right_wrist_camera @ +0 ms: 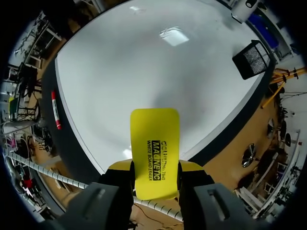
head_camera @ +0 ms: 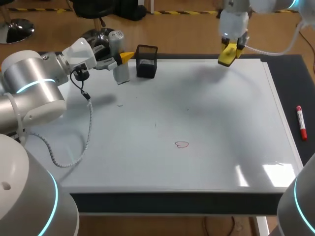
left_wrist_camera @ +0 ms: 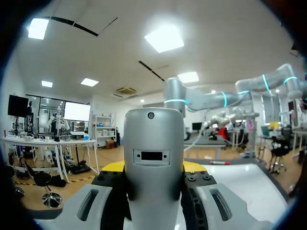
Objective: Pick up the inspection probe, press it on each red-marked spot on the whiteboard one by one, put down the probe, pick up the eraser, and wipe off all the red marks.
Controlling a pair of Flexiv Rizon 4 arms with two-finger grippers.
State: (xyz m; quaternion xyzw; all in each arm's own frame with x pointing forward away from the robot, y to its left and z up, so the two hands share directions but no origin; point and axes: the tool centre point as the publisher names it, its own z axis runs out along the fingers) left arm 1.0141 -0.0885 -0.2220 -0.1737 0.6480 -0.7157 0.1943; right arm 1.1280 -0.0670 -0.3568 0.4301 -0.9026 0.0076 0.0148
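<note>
There is one whiteboard (head_camera: 221, 113), with a single red mark (head_camera: 181, 144) on it. Around it are one probe (head_camera: 119, 56), one eraser (head_camera: 227, 55), one black mesh cup (head_camera: 146, 62) and one red marker (head_camera: 300, 122) — one of each. Two robot arms are in view — the left arm (head_camera: 34, 83) and the right arm (head_camera: 234, 19).
</note>
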